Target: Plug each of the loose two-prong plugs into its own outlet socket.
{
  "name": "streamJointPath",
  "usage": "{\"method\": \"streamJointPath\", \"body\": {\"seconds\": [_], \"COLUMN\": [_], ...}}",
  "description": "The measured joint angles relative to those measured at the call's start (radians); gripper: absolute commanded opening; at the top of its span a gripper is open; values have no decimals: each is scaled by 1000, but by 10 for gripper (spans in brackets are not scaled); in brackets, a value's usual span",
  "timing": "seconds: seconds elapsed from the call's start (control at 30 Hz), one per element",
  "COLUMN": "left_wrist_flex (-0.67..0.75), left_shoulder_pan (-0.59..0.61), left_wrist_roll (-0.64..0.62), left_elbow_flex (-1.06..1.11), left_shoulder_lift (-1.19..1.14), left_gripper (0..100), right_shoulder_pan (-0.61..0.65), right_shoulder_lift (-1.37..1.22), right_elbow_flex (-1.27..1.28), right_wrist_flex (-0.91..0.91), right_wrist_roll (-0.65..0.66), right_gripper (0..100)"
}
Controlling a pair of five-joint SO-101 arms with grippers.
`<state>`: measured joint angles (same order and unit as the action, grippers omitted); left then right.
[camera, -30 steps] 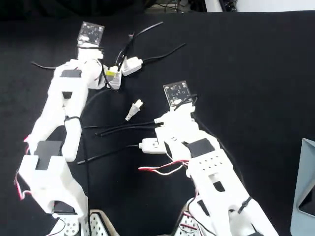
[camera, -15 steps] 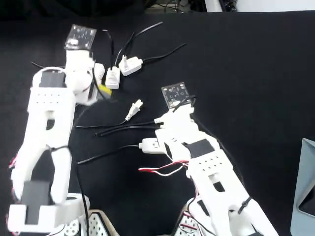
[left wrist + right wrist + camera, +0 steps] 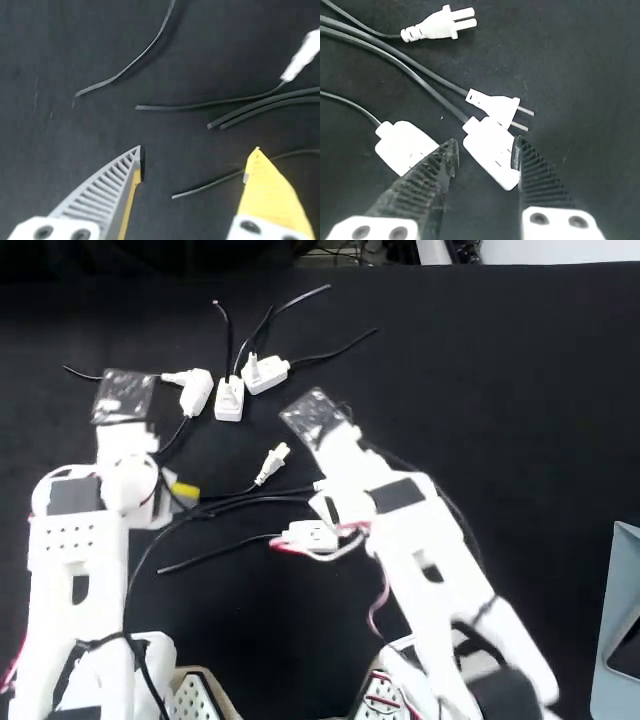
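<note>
While the right gripper (image 3: 485,145) hangs with fingers spread either side of a white outlet socket (image 3: 492,152) near the middle of the table (image 3: 520,390), a two-prong plug (image 3: 497,107) lies just beside it, prongs free. Both look light, hard and smooth, likely to skid; I'd pinch the plug by its moulded body, not its limp cable (image 3: 420,70). The left gripper (image 3: 195,170) gapes empty toward the table's left edge.

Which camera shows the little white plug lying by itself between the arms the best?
The right wrist view: the loose white plug lies close and whole, both flat prongs clear. The high view shows the plug whole but small. The left wrist view catches part of it, cut off at the frame's edge.
</note>
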<state>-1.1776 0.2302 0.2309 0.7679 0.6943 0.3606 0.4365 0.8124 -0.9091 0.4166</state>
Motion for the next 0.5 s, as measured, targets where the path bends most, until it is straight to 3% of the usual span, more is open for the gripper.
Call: {"method": "streamJointPath", "body": {"seconds": [0.27, 0.5], "left_wrist_flex": [132, 265], "left_shoulder_pan": [166, 189], "left_wrist_roll": [-2, -2], "left_elbow_flex": [210, 381], "left_shoulder_lift": [26, 28], "left_gripper": [324, 324], "right_shoulder_pan": [-34, -63], "right_shoulder_lift": [-292, -402], "right_elbow_flex": [-195, -293], "right_wrist_flex": [-2, -107], "right_wrist_roll": [155, 282], "right_gripper": [178, 178]}}
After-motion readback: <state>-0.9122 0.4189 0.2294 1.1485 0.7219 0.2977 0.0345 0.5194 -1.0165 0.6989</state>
